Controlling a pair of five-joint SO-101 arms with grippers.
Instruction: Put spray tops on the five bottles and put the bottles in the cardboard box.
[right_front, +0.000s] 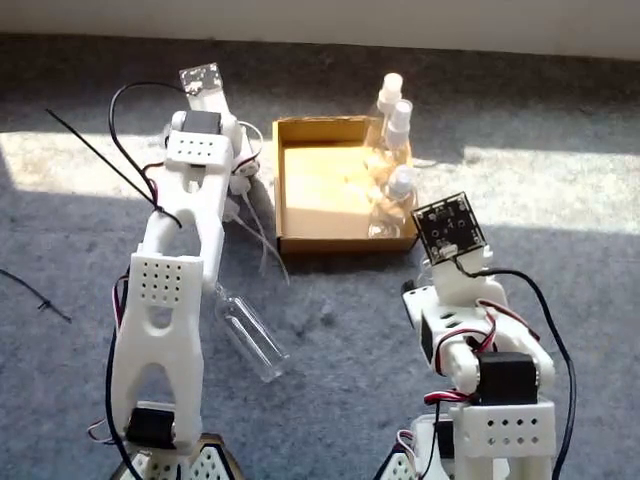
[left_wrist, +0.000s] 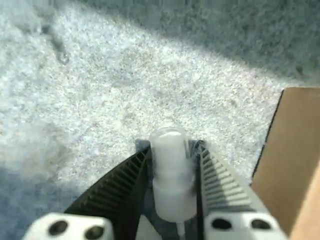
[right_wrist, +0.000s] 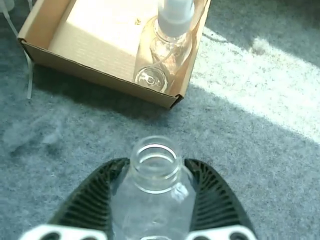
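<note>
1. Right claw (right_wrist: 156, 162), nearest the lens, is closed on an uncapped clear bottle (right_wrist: 152, 200): probably light, stiff, slippery; hold the body, neck free.
2. Cardboard box (right_front: 345, 243) holds capped bottles (right_front: 401, 185) along one wall.
3. Left claw (left_wrist: 171, 146) pinches a small spray top (left_wrist: 170, 175); grip its collar.
4. High view adds a loose bottle (right_front: 250, 335) lying on the counter (right_front: 340, 340); wrist views reveal each grip.
</note>
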